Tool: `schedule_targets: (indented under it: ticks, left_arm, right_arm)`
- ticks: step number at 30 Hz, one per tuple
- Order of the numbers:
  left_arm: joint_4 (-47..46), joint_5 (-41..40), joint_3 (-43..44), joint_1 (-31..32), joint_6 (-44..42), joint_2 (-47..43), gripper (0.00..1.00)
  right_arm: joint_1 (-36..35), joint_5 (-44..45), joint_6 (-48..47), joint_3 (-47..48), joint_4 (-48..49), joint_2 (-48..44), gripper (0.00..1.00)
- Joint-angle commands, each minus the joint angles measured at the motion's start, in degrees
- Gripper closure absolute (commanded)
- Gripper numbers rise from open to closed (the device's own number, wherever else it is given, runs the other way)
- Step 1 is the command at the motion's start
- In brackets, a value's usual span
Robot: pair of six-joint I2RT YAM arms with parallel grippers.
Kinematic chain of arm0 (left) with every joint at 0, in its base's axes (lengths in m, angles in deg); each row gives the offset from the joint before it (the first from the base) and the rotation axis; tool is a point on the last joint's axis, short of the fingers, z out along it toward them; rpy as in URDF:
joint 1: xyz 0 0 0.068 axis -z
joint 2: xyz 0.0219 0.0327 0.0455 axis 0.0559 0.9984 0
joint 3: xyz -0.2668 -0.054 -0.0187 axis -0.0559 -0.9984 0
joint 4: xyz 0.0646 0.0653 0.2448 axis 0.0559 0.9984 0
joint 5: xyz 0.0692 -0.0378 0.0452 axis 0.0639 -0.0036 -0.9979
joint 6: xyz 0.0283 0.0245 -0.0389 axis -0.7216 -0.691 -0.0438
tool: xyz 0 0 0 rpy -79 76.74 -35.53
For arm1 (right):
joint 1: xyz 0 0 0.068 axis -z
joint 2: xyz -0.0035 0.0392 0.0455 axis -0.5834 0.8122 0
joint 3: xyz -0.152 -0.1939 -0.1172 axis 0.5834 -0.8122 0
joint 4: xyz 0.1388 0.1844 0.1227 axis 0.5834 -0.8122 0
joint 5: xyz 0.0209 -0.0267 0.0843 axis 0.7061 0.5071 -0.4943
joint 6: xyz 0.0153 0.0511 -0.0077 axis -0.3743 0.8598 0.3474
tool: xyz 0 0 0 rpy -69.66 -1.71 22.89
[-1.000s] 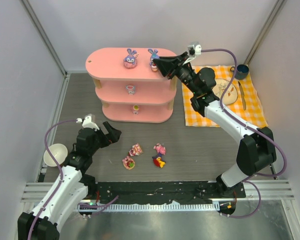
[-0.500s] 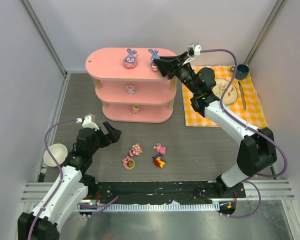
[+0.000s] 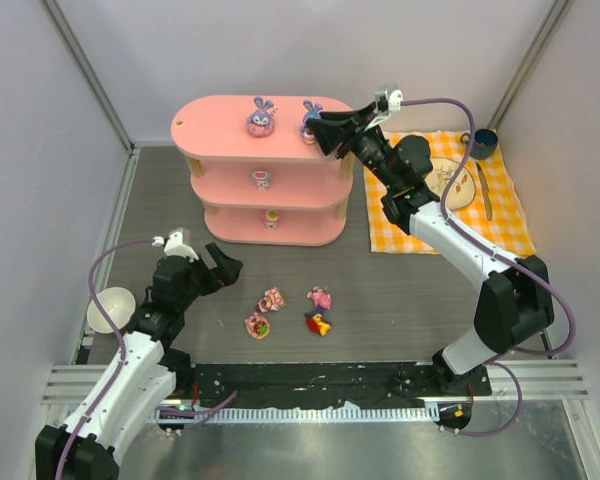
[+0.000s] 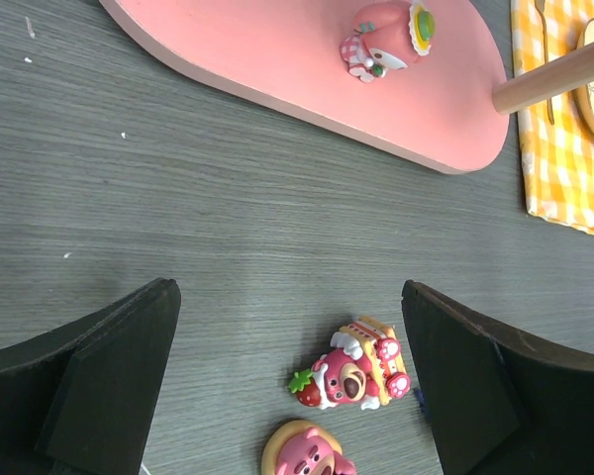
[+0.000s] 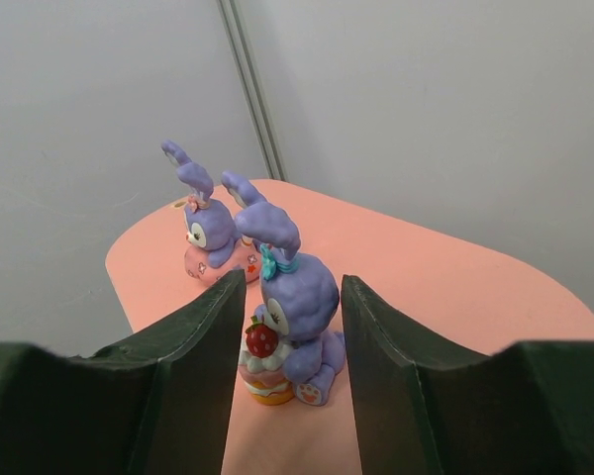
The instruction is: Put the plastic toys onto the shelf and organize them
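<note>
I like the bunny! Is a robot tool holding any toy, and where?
Left tool: nothing. Right tool flanks the strawberry bunny at its body, on the shelf top; whether it grips cannot be told.

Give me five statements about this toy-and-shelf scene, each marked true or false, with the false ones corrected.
1. Two purple plastic bunny figurines stand on the top board of the pink three-tier shelf. True.
2. The left gripper is shut on a toy. False: its fingers are wide open and empty.
3. Four small plastic toys lie on the grey table in front of the shelf. True.
4. The white bowl sits on the orange checked cloth. False: it sits at the table's left edge, far from the cloth.
5. The right gripper hangs over the four table toys. False: its fingers flank the right-hand bunny on the top board.
</note>
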Motion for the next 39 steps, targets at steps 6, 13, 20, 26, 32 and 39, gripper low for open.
schedule_targets:
  ticks: [6,13,20,26,32,39]
  left_arm:
    - [-2.2,0.4,0.0,0.2,-0.2,-0.9,0.00]
    - [-2.0,0.2,-0.1,0.2,-0.1,-1.5,0.00]
    - [-1.2,-0.1,0.1,0.2,0.0,-2.2,0.00]
    - [-0.7,-0.3,0.6,0.2,0.2,-2.7,0.00]
    - [1.3,-0.5,1.1,0.2,0.7,-3.9,0.00]
    - [5.9,-4.4,1.8,0.2,1.8,-6.4,0.00]
  right_arm:
    - [-0.2,0.8,-1.8,-0.2,-1.1,-3.1,0.39]
    - [-0.2,2.3,-2.8,-0.4,-2.4,-4.4,0.21]
    - [-0.2,3.4,-5.1,-1.5,-3.0,-7.2,0.19]
    - [-0.1,5.8,-7.8,-2.2,-6.4,-12.3,0.17]
    - [-0.1,9.7,-9.1,-8.7,-11.4,-22.3,0.17]
    - [-0.3,16.5,2.1,-29.9,-16.5,-40.9,0.20]
